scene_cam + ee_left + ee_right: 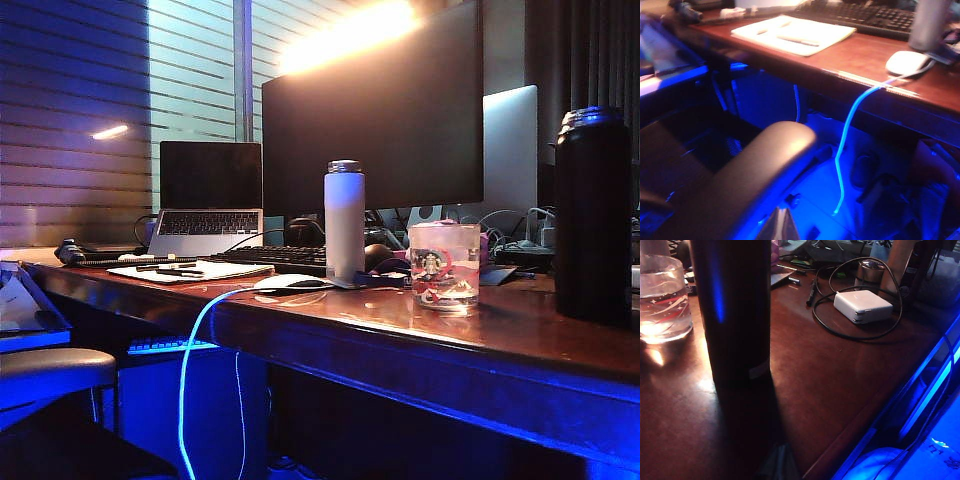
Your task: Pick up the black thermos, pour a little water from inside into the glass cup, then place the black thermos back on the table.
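Black thermos (593,215) stands upright on the table (420,335) beside the glass cup (444,266); right gripper (778,462) closed and empty, left gripper also closed and empty.

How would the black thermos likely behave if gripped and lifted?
The thermos is tall on a narrow base, so a high push may tip it. Its smooth wall looks slippery. Probably heavy if full. Left gripper near the chair; right gripper, in front of the thermos, doesn't show clearly.
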`<state>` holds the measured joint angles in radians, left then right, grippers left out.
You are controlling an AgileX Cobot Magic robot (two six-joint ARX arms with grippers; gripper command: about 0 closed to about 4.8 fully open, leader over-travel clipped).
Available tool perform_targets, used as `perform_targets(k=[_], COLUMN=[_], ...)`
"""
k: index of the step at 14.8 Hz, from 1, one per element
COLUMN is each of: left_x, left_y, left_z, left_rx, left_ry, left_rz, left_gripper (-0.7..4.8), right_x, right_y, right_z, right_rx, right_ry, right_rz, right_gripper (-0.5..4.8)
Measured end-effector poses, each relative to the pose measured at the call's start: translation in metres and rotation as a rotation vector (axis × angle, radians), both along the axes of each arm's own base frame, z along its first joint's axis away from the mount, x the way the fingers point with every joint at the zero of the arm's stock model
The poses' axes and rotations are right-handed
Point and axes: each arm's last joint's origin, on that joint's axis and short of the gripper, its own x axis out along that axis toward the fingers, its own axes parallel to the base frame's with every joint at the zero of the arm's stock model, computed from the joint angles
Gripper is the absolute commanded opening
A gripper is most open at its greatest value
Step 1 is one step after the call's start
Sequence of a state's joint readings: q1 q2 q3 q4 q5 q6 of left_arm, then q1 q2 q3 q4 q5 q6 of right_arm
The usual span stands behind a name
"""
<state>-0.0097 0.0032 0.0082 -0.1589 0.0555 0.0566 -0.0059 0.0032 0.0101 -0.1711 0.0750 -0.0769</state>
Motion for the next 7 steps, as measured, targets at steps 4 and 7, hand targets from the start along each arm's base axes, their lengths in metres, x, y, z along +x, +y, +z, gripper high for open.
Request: perform_targets(k=[4, 7], left_x=[0.0, 0.0], left_y=[0.0004, 0.0004], left_z=[-0.0001, -0.0001], left_rx=[-0.003, -0.003], left_ry=[0.002, 0.002], left_rz=[0.014, 0.014], left_gripper=[-0.04, -0.04], right_x=[0.0, 0.0], right_y=[0.0, 0.0], right_z=[0.0, 0.0], right_rx=[0.0, 0.0], right_ry=[0.0, 0.0], right_rz=[0.0, 0.0], right_gripper=[-0.01, -0.01])
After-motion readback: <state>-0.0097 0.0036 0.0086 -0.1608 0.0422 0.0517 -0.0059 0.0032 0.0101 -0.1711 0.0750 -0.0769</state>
